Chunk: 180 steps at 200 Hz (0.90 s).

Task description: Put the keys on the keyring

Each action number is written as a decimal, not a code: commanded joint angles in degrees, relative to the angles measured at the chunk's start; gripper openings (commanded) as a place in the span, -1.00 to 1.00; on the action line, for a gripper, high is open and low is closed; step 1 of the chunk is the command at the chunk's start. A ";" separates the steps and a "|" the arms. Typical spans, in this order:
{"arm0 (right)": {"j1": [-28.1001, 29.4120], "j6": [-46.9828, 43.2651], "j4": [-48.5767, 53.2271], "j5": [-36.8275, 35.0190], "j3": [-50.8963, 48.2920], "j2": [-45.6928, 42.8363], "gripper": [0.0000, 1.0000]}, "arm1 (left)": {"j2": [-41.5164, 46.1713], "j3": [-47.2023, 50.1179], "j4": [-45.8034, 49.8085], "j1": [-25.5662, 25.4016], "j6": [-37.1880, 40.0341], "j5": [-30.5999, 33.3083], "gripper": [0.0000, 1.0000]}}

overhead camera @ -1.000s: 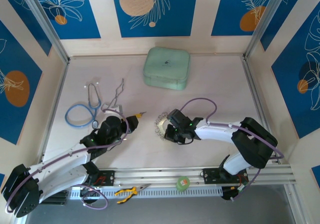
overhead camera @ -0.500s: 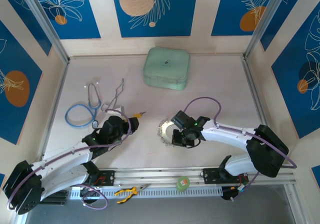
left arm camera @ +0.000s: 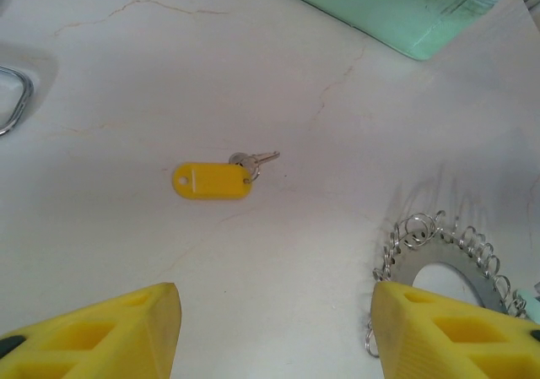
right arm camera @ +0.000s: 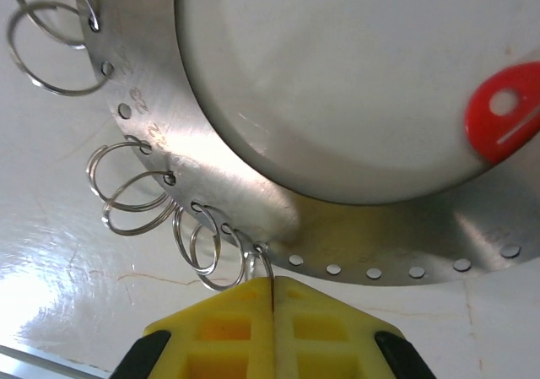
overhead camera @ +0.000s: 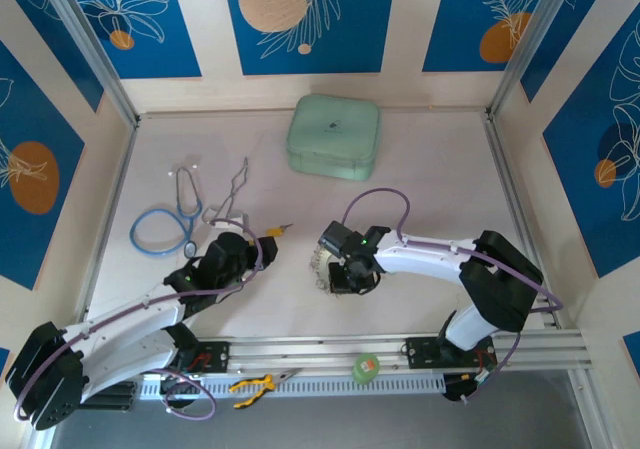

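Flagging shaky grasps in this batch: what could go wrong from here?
The right gripper is shut on just one thin wire loop at the rim of the silvery perforated metal keyring; that loop could slip free or the ring could twist. The small silver key with a yellow plastic tag lies flat on the table, ahead of the open left gripper; it may skid when grasped.

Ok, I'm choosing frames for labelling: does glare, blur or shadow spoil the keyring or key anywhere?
Right wrist: bright glare streaks the keyring, loops sharp. Left wrist: yellow key crisp, soft shadow fans beside the keyring. Top: even light, keyring too small for detail.
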<state>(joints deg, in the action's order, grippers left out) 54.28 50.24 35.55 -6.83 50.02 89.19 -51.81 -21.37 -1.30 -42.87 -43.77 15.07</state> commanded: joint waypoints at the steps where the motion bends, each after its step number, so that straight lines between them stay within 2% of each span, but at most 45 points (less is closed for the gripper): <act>1: 1.04 -1.33 2.34 -0.99 2.39 1.68 -1.00 | 1.00 -1.48 0.94 0.11 1.05 -0.29 0.21; 20: 1.53 -1.36 2.42 -1.17 3.31 2.97 -1.00 | 1.58 -1.18 1.12 0.07 1.05 -0.07 0.21; 72: 1.95 -0.04 0.47 0.06 3.79 4.10 -0.59 | 2.70 -0.60 1.48 0.09 1.05 0.54 0.21; 86: 1.95 0.69 -0.32 0.49 3.38 3.94 -0.53 | 2.68 -0.53 1.37 0.07 1.05 0.66 0.21; 139: 1.97 6.16 -3.37 1.03 0.63 2.41 -0.55 | 2.49 -0.58 1.21 0.05 1.04 0.71 0.21; 180: 2.11 10.21 -1.46 -1.91 -0.51 0.15 -0.54 | 2.54 -0.56 1.20 0.06 1.14 0.62 0.21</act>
<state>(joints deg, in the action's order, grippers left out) 55.88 56.25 32.10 -7.27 50.78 92.09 -49.87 -21.37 -0.75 -42.87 -43.35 15.09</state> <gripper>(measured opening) 0.227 0.605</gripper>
